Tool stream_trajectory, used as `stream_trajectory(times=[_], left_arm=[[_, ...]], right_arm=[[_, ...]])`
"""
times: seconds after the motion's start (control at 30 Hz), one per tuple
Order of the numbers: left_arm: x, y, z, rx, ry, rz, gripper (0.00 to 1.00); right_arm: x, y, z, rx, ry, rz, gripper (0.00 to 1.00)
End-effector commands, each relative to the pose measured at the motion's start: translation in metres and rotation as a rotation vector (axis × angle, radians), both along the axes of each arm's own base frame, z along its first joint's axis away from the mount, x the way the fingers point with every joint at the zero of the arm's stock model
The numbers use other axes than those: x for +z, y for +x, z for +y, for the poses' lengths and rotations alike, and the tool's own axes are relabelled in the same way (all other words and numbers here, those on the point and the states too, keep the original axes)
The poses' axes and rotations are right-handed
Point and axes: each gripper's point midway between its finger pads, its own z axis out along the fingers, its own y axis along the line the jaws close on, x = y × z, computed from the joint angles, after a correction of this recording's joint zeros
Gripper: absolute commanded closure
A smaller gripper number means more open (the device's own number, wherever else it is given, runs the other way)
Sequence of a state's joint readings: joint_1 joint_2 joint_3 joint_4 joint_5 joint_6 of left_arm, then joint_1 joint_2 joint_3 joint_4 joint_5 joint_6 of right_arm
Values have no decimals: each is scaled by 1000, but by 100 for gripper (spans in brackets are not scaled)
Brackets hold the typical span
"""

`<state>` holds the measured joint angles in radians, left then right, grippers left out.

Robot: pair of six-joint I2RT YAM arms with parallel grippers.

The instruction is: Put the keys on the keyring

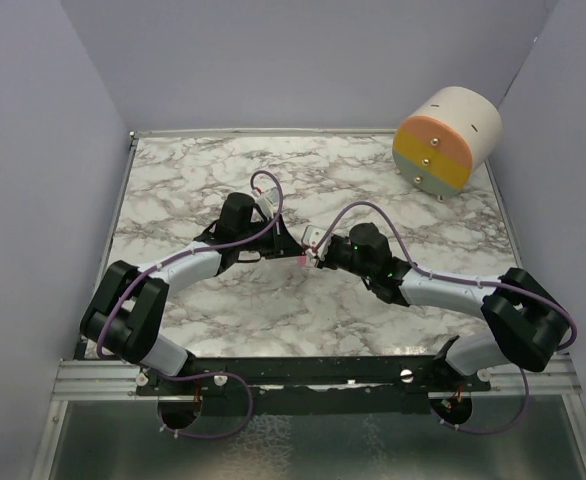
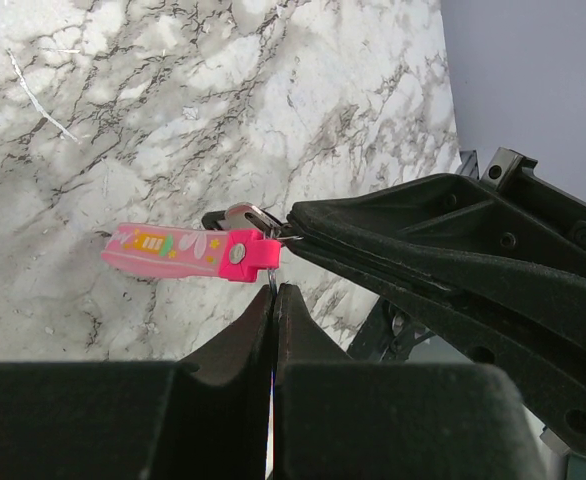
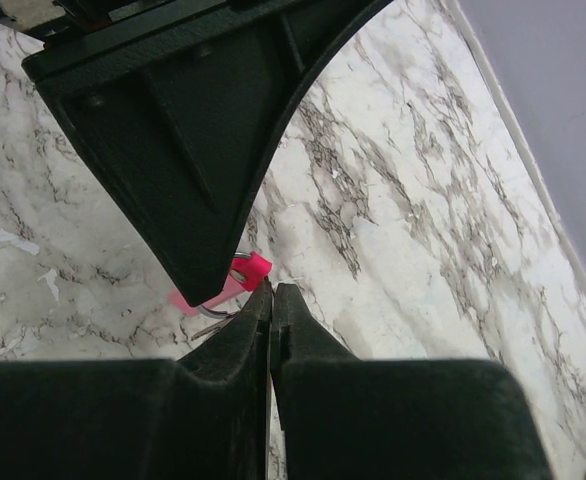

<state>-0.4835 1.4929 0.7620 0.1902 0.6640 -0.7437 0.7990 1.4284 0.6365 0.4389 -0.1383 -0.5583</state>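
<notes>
Nearest me, the black rail (image 1: 303, 370) carries both arm bases. From the left, the left gripper (image 2: 275, 288) reaches to the middle of the marble worktop (image 1: 173, 180), its jaws closed on a thin bit of metal at the riveted end of the keyring (image 2: 173, 248). The pink tag sticks out level in the air above the worktop. A small silvery piece (image 2: 245, 213) shows just behind the tag; I cannot tell what it is. The right gripper (image 3: 271, 288) meets it there, jaws closed, tips at that same end of the tag; whether it pinches anything I cannot tell. Far right, at the back corner, sits a round drum (image 1: 448, 140).
</notes>
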Motion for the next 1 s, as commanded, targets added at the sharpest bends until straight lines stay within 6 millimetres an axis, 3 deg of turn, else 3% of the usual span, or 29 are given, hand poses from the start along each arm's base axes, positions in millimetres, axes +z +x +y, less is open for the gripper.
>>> stream_trajectory(times=[0.0, 0.2, 0.5, 0.97], left_arm=[[9, -16, -6, -87, -28, 14, 100], [5, -15, -6, -87, -20, 23, 100], [-1, -11, -3, -80, -9, 37, 90], [-6, -7, 3, -58, -8, 45, 89]], right_arm=[[38, 24, -10, -104, 47, -140, 99], [47, 25, -13, -120, 56, -158, 99], [52, 26, -16, -131, 55, -166, 99], [48, 26, -15, -130, 48, -156, 99]])
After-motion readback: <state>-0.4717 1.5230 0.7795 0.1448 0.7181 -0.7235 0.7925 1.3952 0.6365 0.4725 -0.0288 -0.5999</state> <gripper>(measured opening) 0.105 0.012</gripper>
